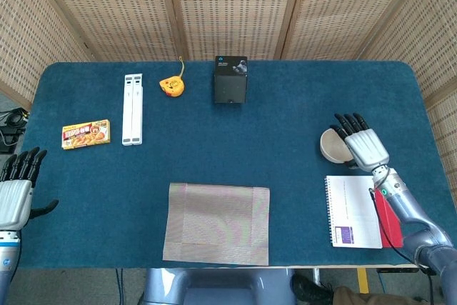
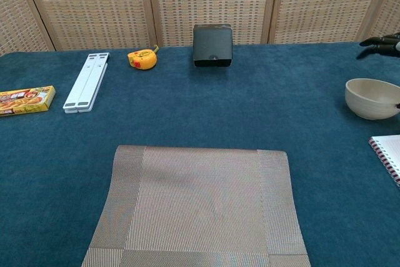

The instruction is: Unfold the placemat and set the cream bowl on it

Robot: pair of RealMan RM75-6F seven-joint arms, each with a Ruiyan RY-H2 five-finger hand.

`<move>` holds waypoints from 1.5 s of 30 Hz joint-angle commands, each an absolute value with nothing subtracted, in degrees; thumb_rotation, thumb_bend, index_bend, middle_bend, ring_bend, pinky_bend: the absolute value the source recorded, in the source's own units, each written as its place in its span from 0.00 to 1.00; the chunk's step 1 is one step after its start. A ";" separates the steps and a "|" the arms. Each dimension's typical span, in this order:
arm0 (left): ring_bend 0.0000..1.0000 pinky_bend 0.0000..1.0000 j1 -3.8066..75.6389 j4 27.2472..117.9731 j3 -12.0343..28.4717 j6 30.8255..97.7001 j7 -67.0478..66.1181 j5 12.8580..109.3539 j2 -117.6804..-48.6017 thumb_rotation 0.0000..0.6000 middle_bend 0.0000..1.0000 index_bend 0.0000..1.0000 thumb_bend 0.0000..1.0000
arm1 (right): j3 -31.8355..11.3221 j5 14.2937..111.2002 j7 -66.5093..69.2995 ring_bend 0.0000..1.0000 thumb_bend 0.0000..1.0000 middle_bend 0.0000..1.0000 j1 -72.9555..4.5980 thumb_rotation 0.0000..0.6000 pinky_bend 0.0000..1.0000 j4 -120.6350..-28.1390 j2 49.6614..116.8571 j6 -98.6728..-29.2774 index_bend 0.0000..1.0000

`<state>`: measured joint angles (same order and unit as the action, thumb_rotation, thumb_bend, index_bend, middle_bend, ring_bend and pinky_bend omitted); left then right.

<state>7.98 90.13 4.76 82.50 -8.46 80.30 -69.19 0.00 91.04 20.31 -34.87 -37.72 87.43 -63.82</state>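
The brownish woven placemat lies flat at the table's front middle. The cream bowl stands upright on the blue cloth at the right, well apart from the mat. My right hand is over the bowl's right side with its fingers spread. In the chest view only its dark fingertips show, raised well above the bowl's rim. My left hand hangs beyond the table's left edge, fingers apart and holding nothing.
A black box, a yellow tape measure and a white folded stand lie along the back. A yellow food box is at the left. A spiral notebook lies just in front of the bowl.
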 commanded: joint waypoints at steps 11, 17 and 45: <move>0.00 0.00 12.11 86.86 2.23 80.89 -0.30 91.44 -70.22 1.00 0.00 0.00 0.00 | -0.91 89.46 10.49 0.00 0.00 0.00 -22.37 1.00 0.00 -66.31 70.98 -83.09 0.06; 0.00 0.00 19.70 84.17 -2.84 75.45 7.81 104.78 -70.98 1.00 0.00 0.02 0.00 | -0.24 88.17 8.13 0.00 0.00 0.00 -16.33 1.00 0.00 -68.32 73.02 -88.26 0.09; 0.00 0.00 33.60 60.07 -15.13 76.85 11.16 127.05 -88.85 1.00 0.00 0.31 0.00 | -2.83 87.35 4.18 0.00 0.00 0.00 -11.73 1.00 0.00 -72.93 73.13 -88.75 0.13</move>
